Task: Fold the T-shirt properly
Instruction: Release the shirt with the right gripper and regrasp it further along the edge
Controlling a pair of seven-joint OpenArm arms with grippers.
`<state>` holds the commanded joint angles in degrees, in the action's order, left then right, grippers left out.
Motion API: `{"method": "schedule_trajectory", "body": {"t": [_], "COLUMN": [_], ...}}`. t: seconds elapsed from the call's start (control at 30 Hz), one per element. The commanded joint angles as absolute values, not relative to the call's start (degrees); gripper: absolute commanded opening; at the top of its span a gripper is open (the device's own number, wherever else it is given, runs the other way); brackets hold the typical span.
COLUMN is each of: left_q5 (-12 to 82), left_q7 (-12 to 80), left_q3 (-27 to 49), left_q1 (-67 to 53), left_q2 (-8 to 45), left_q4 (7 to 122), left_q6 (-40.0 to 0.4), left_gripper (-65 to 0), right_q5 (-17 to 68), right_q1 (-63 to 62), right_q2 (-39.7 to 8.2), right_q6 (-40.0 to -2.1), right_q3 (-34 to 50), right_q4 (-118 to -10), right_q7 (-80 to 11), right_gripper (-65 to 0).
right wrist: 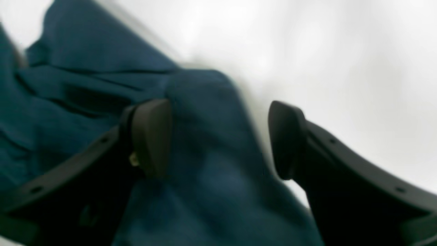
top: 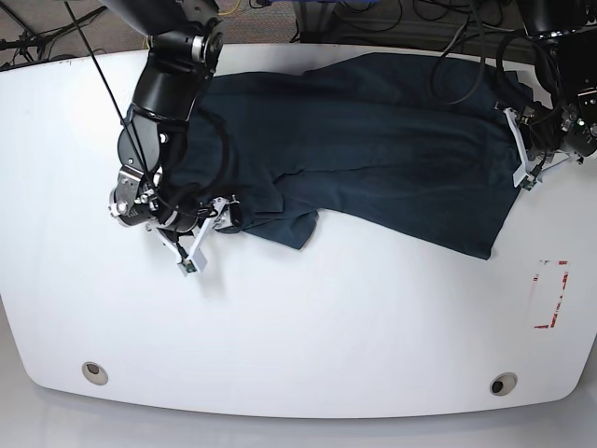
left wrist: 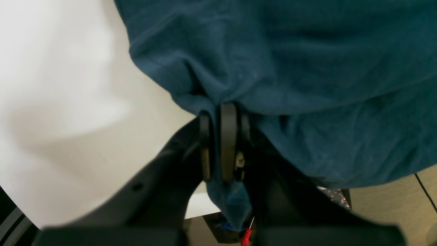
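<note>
a dark shirt [top: 373, 149] lies crumpled across the far half of the white bench [top: 308, 336]. the left tool [left wrist: 222, 143] pinches its right edge; the right tool [right wrist: 218, 140], spread, straddles a left fold. soft and limp, it is best taken by hems and corners.

The right wrist view is blurred, smearing the T-shirt [right wrist: 211, 160] folds. In the left wrist view the T-shirt runs past the top and right edges. In the base view the left gripper [top: 522, 140] fingers are visible.
</note>
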<state>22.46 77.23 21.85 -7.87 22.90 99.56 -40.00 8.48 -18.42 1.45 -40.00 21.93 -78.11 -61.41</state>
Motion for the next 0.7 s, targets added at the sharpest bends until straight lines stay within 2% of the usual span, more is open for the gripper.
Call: {"method": "schedule_trajectory", "body": {"t": [0.13, 0.23, 0.37, 0.57, 0.63, 0.67, 0.7], "left_q5": [22.5, 22.5, 22.5, 22.5, 22.5, 22.5, 22.5], "left_q7": [77.2, 77.2, 77.2, 77.2, 77.2, 77.2, 77.2], "left_q3": [21.8, 21.8, 21.8, 19.5, 18.9, 18.8, 18.8], "left_q1": [-7.9, -7.9, -7.9, -7.4, -7.0, -6.9, -6.9], "left_q2": [22.9, 22.9, 22.9, 22.9, 22.9, 22.9, 22.9], "left_q4": [99.6, 99.6, 99.6, 99.6, 99.6, 99.6, 99.6], "left_q6": [-40.0, -40.0, -40.0, -40.0, -40.0, -40.0, -40.0], "left_gripper": [-64.6, -64.6, -64.6, -64.6, -64.6, -64.6, -64.6], "right_q5": [8.5, 8.5, 8.5, 8.4, 8.3, 8.1, 8.1], "right_q1": [-18.3, -18.3, -18.3, -18.4, -18.0, -17.8, -17.4], "right_q2": [2.0, 2.0, 2.0, 1.6, 1.6, 1.6, 1.6], "right_q6": [-40.0, -40.0, -40.0, -40.0, -40.0, -40.0, -40.0], "right_q3": [22.1, 22.1, 22.1, 22.1, 22.2, 22.2, 22.2], "right_q4": [-78.0, -78.0, -78.5, -78.9, -80.7, -82.3, -83.3], "right_q7": [-61.2, -61.2, -61.2, -61.3, -61.4, -61.6, -61.7], "right_gripper": [-46.6, -54.1, -58.2, -58.8, -61.2, -64.8, -65.0]}}
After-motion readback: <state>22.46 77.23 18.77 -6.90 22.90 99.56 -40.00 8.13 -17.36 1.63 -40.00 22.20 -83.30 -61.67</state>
